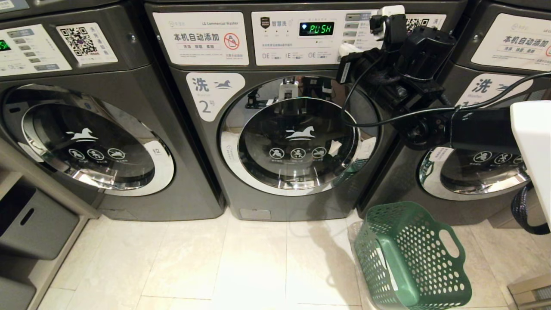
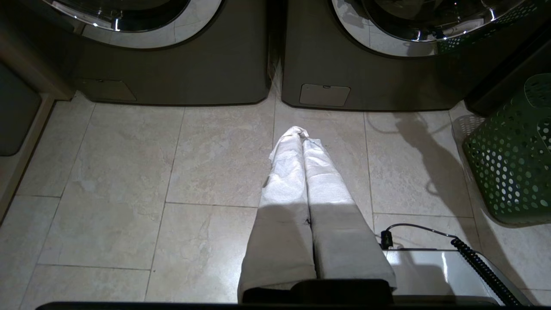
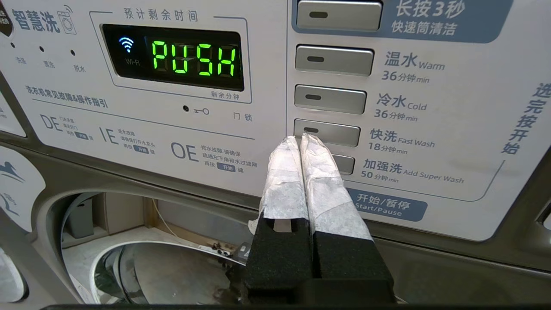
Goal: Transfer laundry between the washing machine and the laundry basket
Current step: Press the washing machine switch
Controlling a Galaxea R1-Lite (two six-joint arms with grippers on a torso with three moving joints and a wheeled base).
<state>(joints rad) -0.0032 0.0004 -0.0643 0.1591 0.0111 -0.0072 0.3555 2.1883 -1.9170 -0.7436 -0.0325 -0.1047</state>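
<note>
The right gripper (image 3: 301, 138) is held up at the washer's (image 1: 215, 181) panel (image 3: 430, 129). Its white-wrapped fingers are pressed together, with nothing between them. The tips are seen right at the edge of the "Fast Wash" button (image 3: 331, 132). The green "PUSH" display (image 3: 194, 58) is up and to one side of the tips. The round door (image 1: 297, 137) is kept shut, below the gripper. The basket (image 1: 409, 258) is set on the floor (image 1: 215, 262), far below it. The left gripper (image 2: 304, 134) is pointed down at the floor, its fingers pressed together and empty. No laundry is seen.
</note>
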